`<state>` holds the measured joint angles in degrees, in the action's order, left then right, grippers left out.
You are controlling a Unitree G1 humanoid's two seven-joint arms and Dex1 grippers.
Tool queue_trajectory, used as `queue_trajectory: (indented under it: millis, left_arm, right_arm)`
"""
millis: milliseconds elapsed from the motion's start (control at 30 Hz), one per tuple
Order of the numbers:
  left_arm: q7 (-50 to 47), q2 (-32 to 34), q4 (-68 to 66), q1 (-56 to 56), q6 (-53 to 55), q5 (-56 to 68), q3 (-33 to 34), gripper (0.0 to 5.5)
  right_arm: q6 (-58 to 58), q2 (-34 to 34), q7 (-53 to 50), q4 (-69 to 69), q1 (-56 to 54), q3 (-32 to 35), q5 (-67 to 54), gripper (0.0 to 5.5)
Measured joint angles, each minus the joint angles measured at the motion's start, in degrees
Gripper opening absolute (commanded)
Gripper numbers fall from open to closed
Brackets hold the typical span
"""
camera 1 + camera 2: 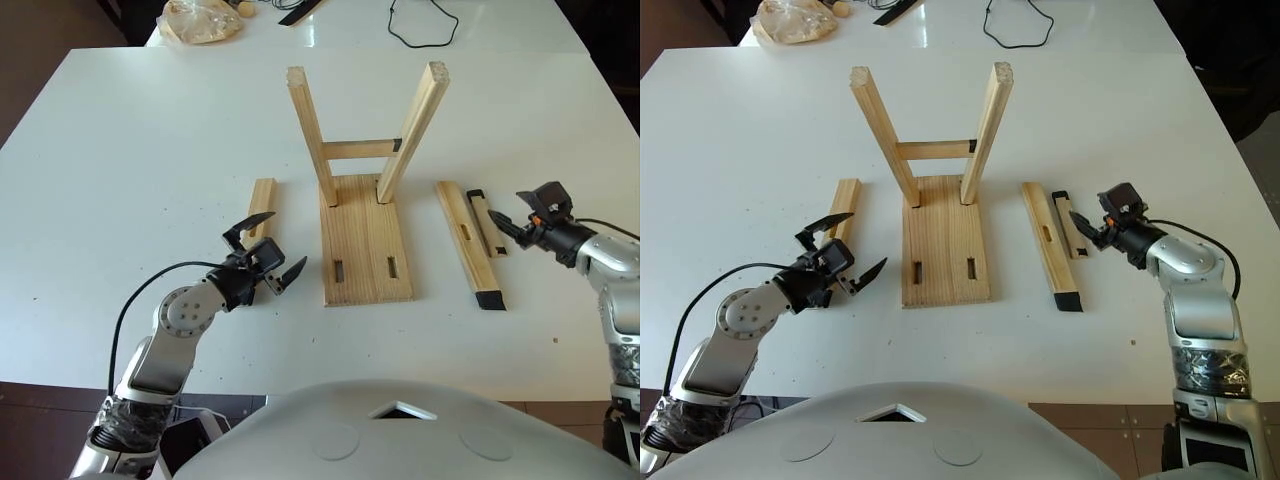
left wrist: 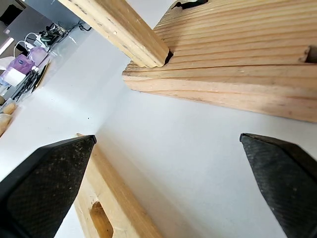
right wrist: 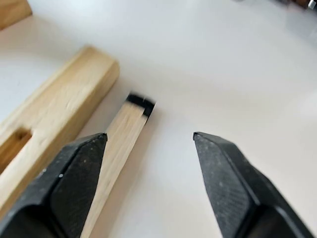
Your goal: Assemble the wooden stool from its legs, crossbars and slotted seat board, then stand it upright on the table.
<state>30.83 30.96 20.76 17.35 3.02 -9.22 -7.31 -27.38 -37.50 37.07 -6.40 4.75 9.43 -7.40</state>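
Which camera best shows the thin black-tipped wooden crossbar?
The right eye view: nearly the whole crossbar lies beside the right gripper. The left eye view matches; the right wrist view catches one black end.

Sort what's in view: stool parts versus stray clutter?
Job: flat slotted wooden seat board; left upright wooden leg; right upright wooden leg; wooden crossbar joining them; loose wooden leg lying left; loose black-tipped wooden leg lying right; thin black-ended wooden crossbar beside it.
Lying about: crumpled clear plastic bag; thin black cable; flat black object.
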Motion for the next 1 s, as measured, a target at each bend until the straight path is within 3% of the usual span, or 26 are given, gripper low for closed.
queue_trajectory:
  millis: [267,867,1000]
  left_arm:
    - [-1.32,-1.6,1.5,1.19,2.33,1.43,1.09,5.4]
    - [-5.78,-4.58,3.96,2.13,7.33,2.09,1.03,5.4]
    - [-5.87,-4.58,3.96,2.13,7.41,1.45,1.03,5.4]
  right_arm:
    - [-7.15,0.85,-1.29,-2.07,1.21,0.2,-2.79,3.2]
    - [-11.76,-0.61,-1.37,-6.98,5.25,-0.43,-3.83,3.2]
    - [-11.73,-0.78,-1.26,-7.15,5.56,-0.48,-3.88,2.68]
